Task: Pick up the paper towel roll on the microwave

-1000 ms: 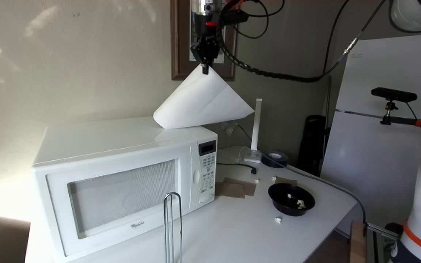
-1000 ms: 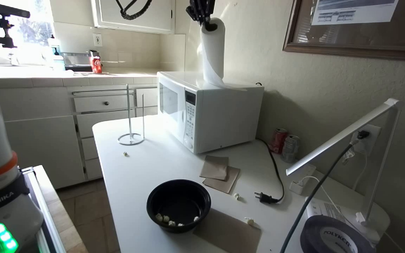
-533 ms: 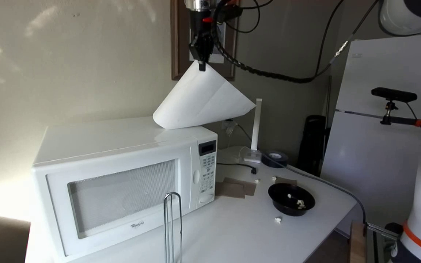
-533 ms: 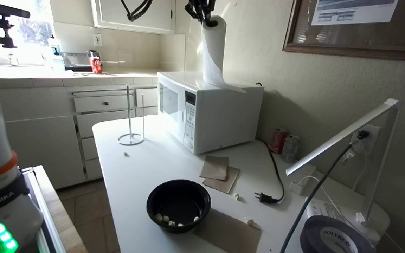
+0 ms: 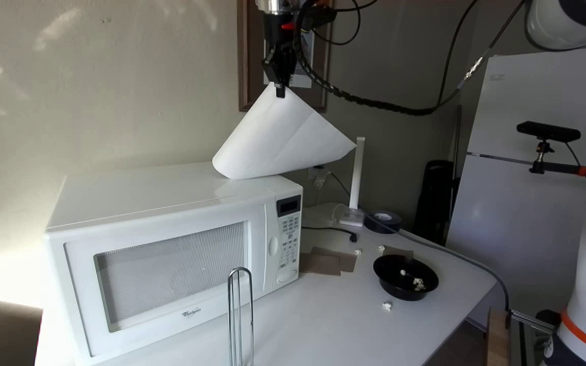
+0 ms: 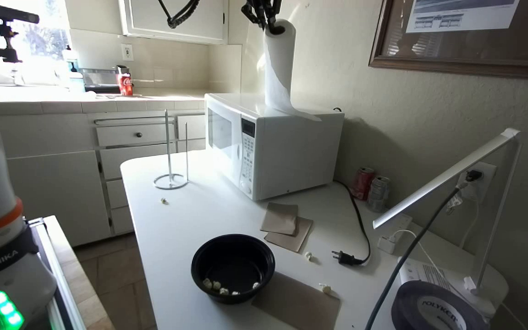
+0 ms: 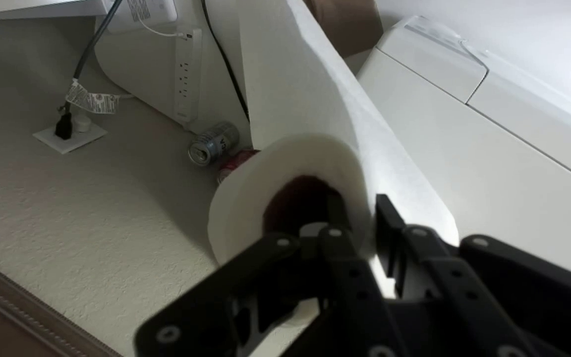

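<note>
The white paper towel roll point(image 5: 280, 140) stands tilted above the right part of the white microwave point(image 5: 171, 269), its lower edge at the microwave's top. In an exterior view the roll point(image 6: 280, 59) is nearly upright, and a loose sheet spreads from its lower end over the microwave point(image 6: 294, 158). My gripper point(image 5: 280, 93) is at the roll's top end. In the wrist view my gripper point(image 7: 360, 210) is shut on the wall of the roll point(image 7: 238, 213), one finger inside the dark core and one outside. The inner fingertip is partly hidden. The microwave point(image 7: 493, 163) lies to the right there.
A wire holder point(image 6: 170, 179) stands before the microwave. A black bowl point(image 5: 406, 278) with popcorn, brown napkins point(image 6: 280, 218), a lamp point(image 6: 447, 176) and soda cans point(image 6: 377, 194) are on the table. A framed picture point(image 6: 465, 50) hangs on the wall close behind.
My gripper and the roll's top end have moved slightly upward and a little sideways. The roll's lower edge stays at the microwave's top, and the loose sheet spreads a little farther.
</note>
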### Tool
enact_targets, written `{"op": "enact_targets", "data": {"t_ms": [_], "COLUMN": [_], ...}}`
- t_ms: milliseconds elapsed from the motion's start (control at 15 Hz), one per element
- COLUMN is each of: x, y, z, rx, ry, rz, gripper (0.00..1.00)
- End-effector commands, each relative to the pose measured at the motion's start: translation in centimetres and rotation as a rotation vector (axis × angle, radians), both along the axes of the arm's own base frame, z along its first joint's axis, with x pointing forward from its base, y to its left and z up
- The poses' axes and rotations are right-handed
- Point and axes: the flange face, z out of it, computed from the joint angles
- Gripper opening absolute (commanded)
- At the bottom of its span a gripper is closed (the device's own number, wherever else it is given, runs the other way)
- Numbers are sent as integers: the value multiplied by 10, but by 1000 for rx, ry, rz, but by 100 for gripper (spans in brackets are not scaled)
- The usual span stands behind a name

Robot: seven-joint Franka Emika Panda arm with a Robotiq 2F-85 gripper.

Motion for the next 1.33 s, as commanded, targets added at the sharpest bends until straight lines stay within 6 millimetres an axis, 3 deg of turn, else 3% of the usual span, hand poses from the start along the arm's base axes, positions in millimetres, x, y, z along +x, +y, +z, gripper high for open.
{"op": "enact_targets", "data": {"t_ms": [0, 333, 667, 1267], "x": [-3, -4, -2, 1], "y": [11, 31, 44, 48], "z": [16, 40, 38, 33], "rx": [-71, -176, -240, -412], "ry": [16, 21, 86, 228], "rz": [75, 233, 396, 609], "gripper": [5, 5, 5, 5]}}
